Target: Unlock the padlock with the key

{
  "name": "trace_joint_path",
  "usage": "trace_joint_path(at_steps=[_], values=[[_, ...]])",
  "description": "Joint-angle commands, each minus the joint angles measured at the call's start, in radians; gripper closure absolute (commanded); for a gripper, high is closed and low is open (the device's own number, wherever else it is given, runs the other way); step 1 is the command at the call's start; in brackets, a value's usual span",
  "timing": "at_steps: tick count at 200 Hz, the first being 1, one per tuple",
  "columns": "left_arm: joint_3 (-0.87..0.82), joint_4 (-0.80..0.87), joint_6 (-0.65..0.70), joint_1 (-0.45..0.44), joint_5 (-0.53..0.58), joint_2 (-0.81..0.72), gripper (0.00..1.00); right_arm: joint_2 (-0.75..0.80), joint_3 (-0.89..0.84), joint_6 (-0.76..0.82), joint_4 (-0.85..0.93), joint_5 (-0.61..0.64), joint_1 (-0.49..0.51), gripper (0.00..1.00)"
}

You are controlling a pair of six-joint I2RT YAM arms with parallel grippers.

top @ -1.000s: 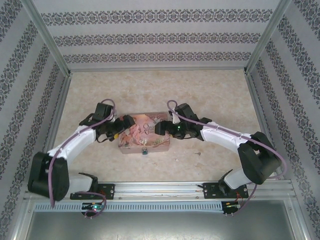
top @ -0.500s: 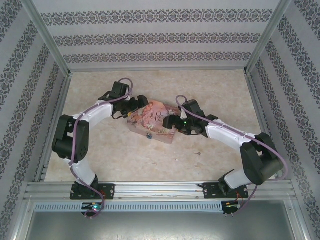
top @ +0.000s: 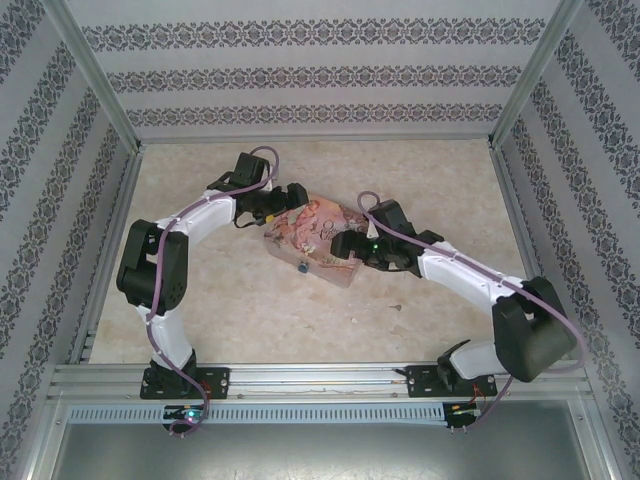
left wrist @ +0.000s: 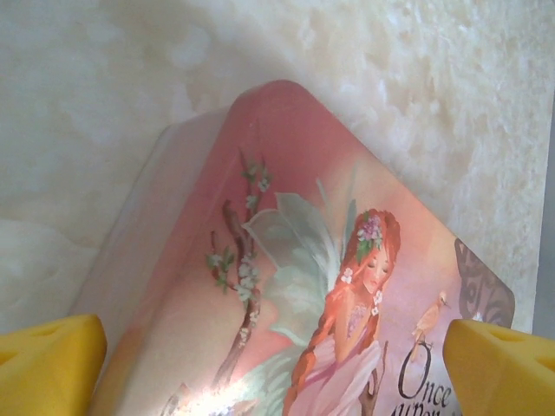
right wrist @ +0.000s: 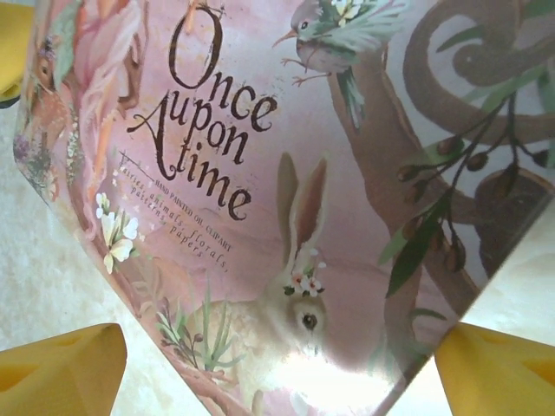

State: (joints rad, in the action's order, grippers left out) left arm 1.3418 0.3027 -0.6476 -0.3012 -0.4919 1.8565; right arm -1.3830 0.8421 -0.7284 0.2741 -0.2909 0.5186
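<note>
Padlock [top: 303, 268] on front wall of pink tin [top: 318, 236]; lid shut.

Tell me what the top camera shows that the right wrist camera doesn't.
Top view: the left arm and right arm meeting the pink tin from either end, the tiny blue padlock on its near wall, and a dark speck on the table, likely the key. Right wrist view: the lettering "Once upon a time", a rabbit and a bird, with yellow fingers spread wide. Both: the tin's illustrated lid.
</note>
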Motion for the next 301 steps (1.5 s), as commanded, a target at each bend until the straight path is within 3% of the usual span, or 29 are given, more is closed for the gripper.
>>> trace_joint_path(at_steps=[1,47,65,89,136,188,301], values=[[0.021,0.055,0.056,0.004,0.038,-0.075,0.01,0.096,0.011,0.055,0.102,0.101,-0.017,0.08],[-0.132,-0.020,0.098,0.047,0.141,-0.284,0.01,0.264,0.014,0.066,0.452,0.246,-0.052,0.14],[-0.204,-0.061,0.109,0.053,0.175,-0.364,0.01,0.314,-0.014,0.061,0.562,0.282,-0.058,0.25],[-0.281,-0.106,0.098,0.055,0.206,-0.441,0.01,0.328,-0.077,0.063,0.594,0.292,-0.066,0.42],[-0.329,-0.132,0.089,0.058,0.231,-0.499,0.01,0.183,-0.115,0.076,0.574,0.264,-0.071,0.60],[-0.345,-0.088,0.101,0.062,0.249,-0.535,0.01,0.072,-0.121,0.067,0.531,0.231,-0.075,0.68],[-0.368,-0.078,0.106,0.068,0.266,-0.564,0.01,0.009,-0.149,0.102,0.512,0.213,-0.097,0.74]])
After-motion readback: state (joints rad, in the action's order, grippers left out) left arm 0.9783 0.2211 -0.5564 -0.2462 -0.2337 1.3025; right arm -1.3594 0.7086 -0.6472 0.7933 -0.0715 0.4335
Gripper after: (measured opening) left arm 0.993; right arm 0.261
